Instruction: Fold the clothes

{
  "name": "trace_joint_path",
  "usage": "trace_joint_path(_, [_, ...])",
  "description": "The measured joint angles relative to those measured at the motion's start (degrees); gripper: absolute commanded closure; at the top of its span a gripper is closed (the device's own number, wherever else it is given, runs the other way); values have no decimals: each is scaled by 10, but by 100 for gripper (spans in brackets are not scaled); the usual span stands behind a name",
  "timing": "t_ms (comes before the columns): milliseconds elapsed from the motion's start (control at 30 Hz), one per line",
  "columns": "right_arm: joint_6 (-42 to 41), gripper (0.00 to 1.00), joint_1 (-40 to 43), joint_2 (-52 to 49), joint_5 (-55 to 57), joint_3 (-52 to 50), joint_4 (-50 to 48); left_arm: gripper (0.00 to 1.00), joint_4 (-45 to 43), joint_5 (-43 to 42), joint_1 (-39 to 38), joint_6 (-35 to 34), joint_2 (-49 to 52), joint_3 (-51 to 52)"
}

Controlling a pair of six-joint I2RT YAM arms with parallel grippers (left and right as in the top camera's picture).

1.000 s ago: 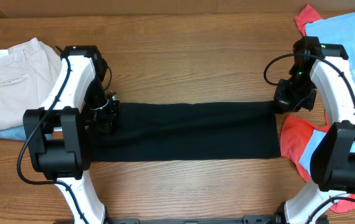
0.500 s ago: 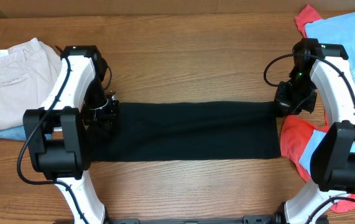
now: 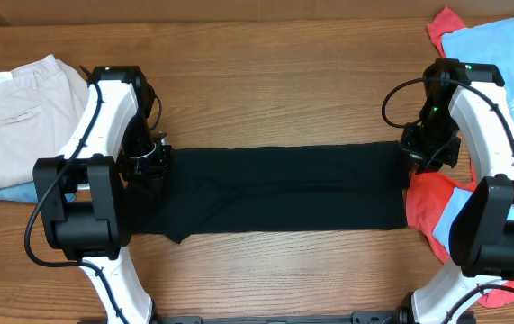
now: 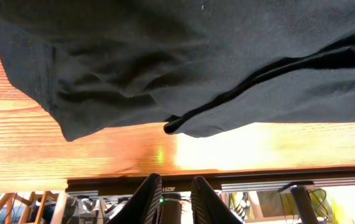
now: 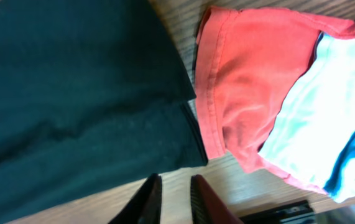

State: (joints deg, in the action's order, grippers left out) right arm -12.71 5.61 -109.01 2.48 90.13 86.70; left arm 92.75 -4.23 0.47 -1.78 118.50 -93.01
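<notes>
Overhead view, largest item first. The wooden surface [image 3: 275, 99] carries every item. The black shirt [image 3: 275, 189] lies flat at its middle, folded into a long band that runs from my left end effector [image 3: 153, 164] to my right end effector [image 3: 421, 155]. One small corner of the band juts past its near edge at the left end. A beige garment [image 3: 13, 117] rests at the far left, well apart from the band. A blue shirt [image 3: 500, 54] is heaped at the far right corner. The red shirt [image 3: 426, 209] lies crumpled beside my right arm, touching the right end of the band.

Left wrist view. The black shirt [image 4: 165, 56] fills the upper half of the view, with a folded layer edge lifted slightly above the wood. My left end effector [image 4: 176, 180] is clear of the cloth. Its fingers are parted by a narrow gap, and nothing is between them.

Right wrist view. The black shirt [image 5: 71, 93] ends at a hem that meets the hem of the red shirt [image 5: 252, 81]. My right end effector [image 5: 175, 180] sits just off the corner of the black cloth, fingers slightly apart and gripping nothing.
</notes>
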Motion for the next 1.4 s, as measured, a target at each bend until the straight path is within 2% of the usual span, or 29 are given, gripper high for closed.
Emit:
trace_joint_path(100, [3, 79, 0, 0, 6, 0, 2, 71, -3, 0, 0, 0, 0, 0])
trace_joint_path(167, [4, 78, 0, 0, 8, 0, -1, 71, -7, 0, 0, 0, 0, 0])
trace_joint_path(233, [5, 71, 0, 0, 9, 0, -4, 71, -9, 0, 0, 0, 0, 0])
trace_joint_path(367, [7, 70, 0, 0, 10, -8, -28, 70, -13, -3, 0, 0, 0, 0])
trace_joint_path(500, [7, 70, 0, 0, 9, -29, -50, 58, -15, -7, 0, 0, 0, 0])
trace_joint_path(600, [7, 70, 0, 0, 9, -42, -56, 54, -19, -9, 0, -1, -1, 7])
trace_joint_path(833, [7, 69, 0, 0, 9, -44, -58, 53, -54, -8, -1, -9, -2, 48])
trace_joint_path(1400, [7, 69, 0, 0, 9, -44, -78, 49, -137, 37, -1, -43, -2, 49])
